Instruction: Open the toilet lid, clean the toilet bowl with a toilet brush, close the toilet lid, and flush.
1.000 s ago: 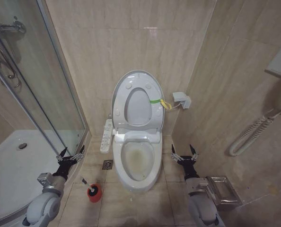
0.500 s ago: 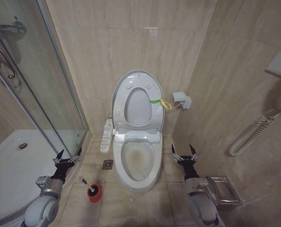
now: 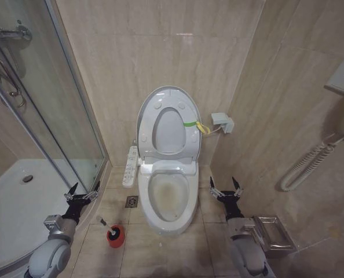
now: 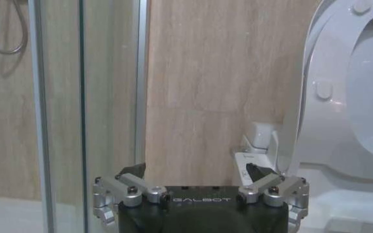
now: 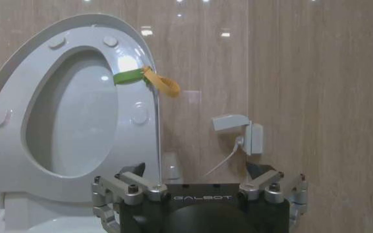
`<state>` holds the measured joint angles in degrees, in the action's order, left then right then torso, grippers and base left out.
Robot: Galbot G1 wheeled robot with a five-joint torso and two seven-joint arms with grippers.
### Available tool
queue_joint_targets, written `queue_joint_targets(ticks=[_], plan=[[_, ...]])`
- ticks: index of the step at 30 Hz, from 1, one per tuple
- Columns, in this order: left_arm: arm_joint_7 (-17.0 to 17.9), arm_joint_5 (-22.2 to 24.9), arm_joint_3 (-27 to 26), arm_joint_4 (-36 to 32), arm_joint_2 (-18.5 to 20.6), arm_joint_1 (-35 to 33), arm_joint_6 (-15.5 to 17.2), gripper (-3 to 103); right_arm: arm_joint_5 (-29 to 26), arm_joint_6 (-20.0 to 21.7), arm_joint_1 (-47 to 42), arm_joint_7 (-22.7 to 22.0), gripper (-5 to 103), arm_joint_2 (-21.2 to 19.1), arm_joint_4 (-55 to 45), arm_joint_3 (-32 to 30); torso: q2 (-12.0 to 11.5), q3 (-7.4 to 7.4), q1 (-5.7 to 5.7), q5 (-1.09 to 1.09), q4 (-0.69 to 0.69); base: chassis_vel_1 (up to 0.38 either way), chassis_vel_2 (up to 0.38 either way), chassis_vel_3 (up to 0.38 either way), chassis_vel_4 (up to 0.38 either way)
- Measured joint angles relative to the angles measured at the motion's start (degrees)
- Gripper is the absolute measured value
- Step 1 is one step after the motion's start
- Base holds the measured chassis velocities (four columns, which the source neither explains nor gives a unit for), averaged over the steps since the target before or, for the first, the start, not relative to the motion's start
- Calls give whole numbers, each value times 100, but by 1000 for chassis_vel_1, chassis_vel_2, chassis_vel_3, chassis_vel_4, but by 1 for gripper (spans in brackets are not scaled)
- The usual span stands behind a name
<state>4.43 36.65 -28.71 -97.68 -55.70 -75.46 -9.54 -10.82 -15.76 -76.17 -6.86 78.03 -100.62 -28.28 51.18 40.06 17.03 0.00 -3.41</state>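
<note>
- Head view: toilet lid [image 3: 168, 119] raised against far wall, exposing stained toilet bowl [image 3: 168, 197]. Toilet brush [image 3: 109, 227] standing in red holder [image 3: 116, 236] on floor, left of bowl. Left gripper [image 3: 83, 191] hovering by shower glass, jaws spread wide. Right gripper [image 3: 226, 188] idle right of bowl, jaws released.
- Left wrist view: left gripper [image 4: 199, 175], jaws apart, grasping nothing, likely ready for brush.
- Right wrist view: right gripper [image 5: 199, 174] spread, facing lid's green strap [image 5: 128, 75].

Toilet brush [image 3: 110, 230] left of toilet bowl [image 3: 168, 200]

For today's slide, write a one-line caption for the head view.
Toilet lid raised, stained toilet bowl exposed; open left gripper and right gripper flank it, toilet brush on floor.
</note>
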Motion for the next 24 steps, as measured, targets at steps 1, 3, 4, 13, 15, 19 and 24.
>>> queue_joint_targets(ticks=[1,3,4,13,15,19,24], plan=[[-11,-5,10,10,0,1,-13,100,0,0,0,0,100,0,0,0,0,0,0,0,0,0,0,0,0],[-40,-33,28,45,-3,10,-61,100,0,0,0,0,100,0,0,0,0,0,0,0,0,0,0,0,0],[-63,-58,36,65,-4,19,-89,100,0,0,0,0,100,0,0,0,0,0,0,0,0,0,0,0,0],[-76,-145,75,-137,-2,-19,-116,100,0,0,0,0,100,0,0,0,0,0,0,0,0,0,0,0,0],[-55,-182,75,-170,-12,-33,-117,100,0,0,0,0,100,0,0,0,0,0,0,0,0,0,0,0,0],[-46,-210,58,-162,-9,-39,-138,100,0,0,0,0,100,0,0,0,0,0,0,0,0,0,0,0,0],[-37,-225,45,-146,-5,-41,-146,100,0,0,0,0,100,0,0,0,0,0,0,0,0,0,0,0,0]])
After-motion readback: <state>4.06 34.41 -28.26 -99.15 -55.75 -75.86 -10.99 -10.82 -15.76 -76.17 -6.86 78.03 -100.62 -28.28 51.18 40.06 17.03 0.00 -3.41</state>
